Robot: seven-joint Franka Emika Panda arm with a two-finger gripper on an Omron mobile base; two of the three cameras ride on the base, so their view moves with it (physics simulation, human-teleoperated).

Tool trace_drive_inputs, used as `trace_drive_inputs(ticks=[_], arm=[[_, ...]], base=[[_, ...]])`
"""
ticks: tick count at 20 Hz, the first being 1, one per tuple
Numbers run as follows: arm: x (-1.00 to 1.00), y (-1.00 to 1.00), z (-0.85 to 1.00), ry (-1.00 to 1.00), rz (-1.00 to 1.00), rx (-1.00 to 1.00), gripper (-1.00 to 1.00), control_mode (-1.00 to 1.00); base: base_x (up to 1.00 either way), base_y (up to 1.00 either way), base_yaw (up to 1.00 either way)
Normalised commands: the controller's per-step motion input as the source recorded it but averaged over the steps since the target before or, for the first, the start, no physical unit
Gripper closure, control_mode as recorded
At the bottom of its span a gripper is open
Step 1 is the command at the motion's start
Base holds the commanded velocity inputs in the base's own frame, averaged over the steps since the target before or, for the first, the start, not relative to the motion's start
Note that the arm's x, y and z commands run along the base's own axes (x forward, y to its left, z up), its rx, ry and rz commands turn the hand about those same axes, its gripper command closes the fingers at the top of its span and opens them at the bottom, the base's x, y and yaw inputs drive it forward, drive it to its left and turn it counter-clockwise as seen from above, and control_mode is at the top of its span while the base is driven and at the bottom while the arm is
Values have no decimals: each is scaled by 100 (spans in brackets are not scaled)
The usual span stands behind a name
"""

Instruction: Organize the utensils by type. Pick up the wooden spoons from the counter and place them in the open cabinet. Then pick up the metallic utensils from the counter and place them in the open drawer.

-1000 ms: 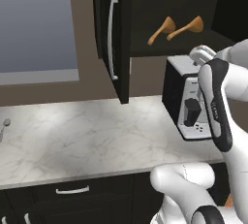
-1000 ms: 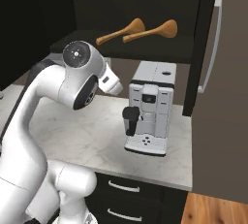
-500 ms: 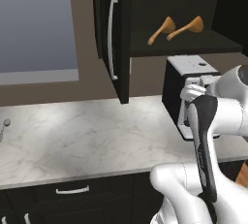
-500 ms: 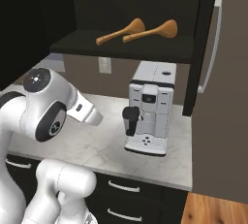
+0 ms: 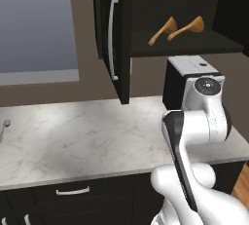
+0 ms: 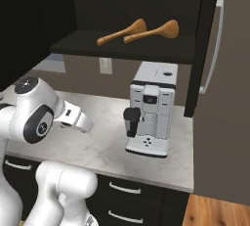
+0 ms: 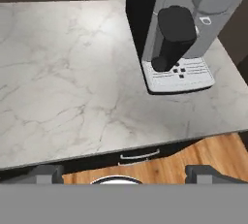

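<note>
Two wooden spoons (image 6: 138, 31) lie side by side on the open cabinet (image 6: 122, 49) shelf, sorted by type, while the pincer (image 7: 123, 172), jaws wide and empty, hangs over the tabletop (image 7: 68, 72) near the coffee machine (image 7: 177, 29).

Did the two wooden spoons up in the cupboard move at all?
No. The two orange-brown wooden spoons lie at the same spot on the black open cabinet's shelf, above the grey coffee machine, in both base views.
</note>
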Motion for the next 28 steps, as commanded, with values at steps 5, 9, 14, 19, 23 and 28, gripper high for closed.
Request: trace_drive_inputs(ticks=[5, 9, 14, 19, 23, 28], arm=[[-4, 0, -41, 7, 24, 0, -100, -100], [-17, 0, -24, 0, 13, 0, -100, -100], [-25, 0, -23, 0, 9, 0, -100, -100], [0, 0, 0, 0, 0, 0, -100, 100], [0, 0, 0, 0, 0, 0, -100, 100], [0, 0, 0, 0, 0, 0, -100, 100]], base=[[0, 0, 0], [0, 0, 0], [0, 0, 0], [-41, 0, 10], [-62, 0, 12], [-51, 17, 21]])
